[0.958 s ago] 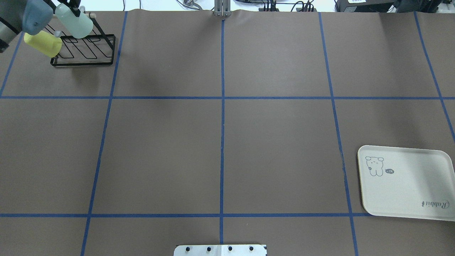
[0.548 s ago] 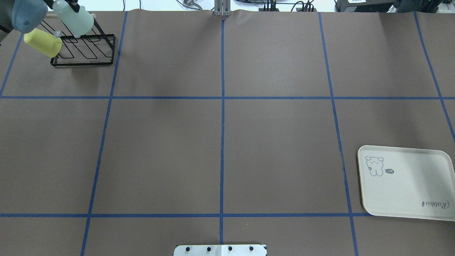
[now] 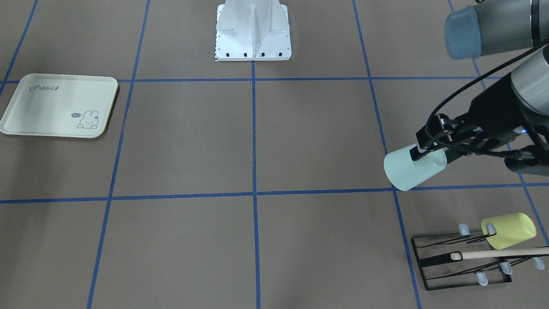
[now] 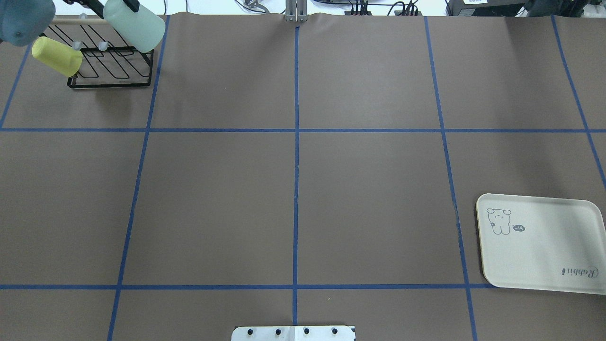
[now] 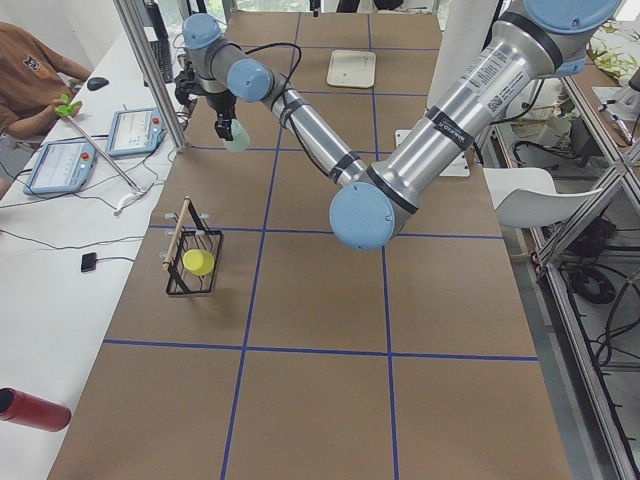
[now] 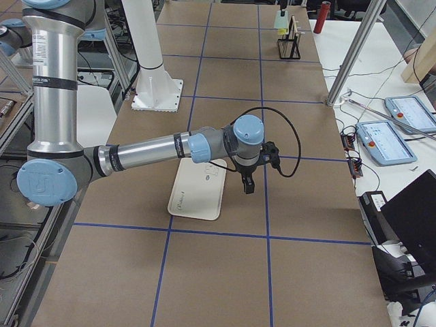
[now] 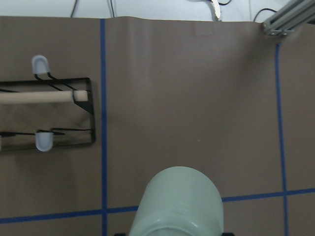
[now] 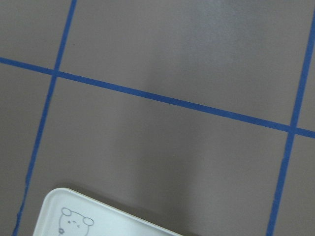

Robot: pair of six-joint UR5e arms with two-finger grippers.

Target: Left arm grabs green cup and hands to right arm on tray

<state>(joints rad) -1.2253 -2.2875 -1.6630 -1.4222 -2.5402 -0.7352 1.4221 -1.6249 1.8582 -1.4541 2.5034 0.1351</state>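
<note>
My left gripper (image 3: 429,150) is shut on the rim end of the pale mint-green cup (image 3: 412,170). It holds the cup tilted on its side, in the air beside the black wire rack (image 3: 463,266). The cup also shows in the overhead view (image 4: 135,24) at the far left corner and in the left wrist view (image 7: 178,201). The cream tray (image 4: 544,251) lies flat near the right front edge, nothing on it (image 3: 43,107). My right gripper (image 6: 246,184) hangs well above the table beside the tray (image 6: 197,194); I cannot tell whether it is open or shut.
A yellow-green cup (image 3: 509,230) sits on a peg of the rack (image 4: 113,83), which has a wooden bar (image 3: 497,254). The robot's base plate (image 3: 253,30) stands at the middle of the table's front edge. An operator (image 5: 30,60) and tablets (image 5: 140,130) are beyond the table's far edge.
My left gripper has carried the green cup off the rack and to the right, past the rack's right end. The yellow-green cup and the tray have not moved.
</note>
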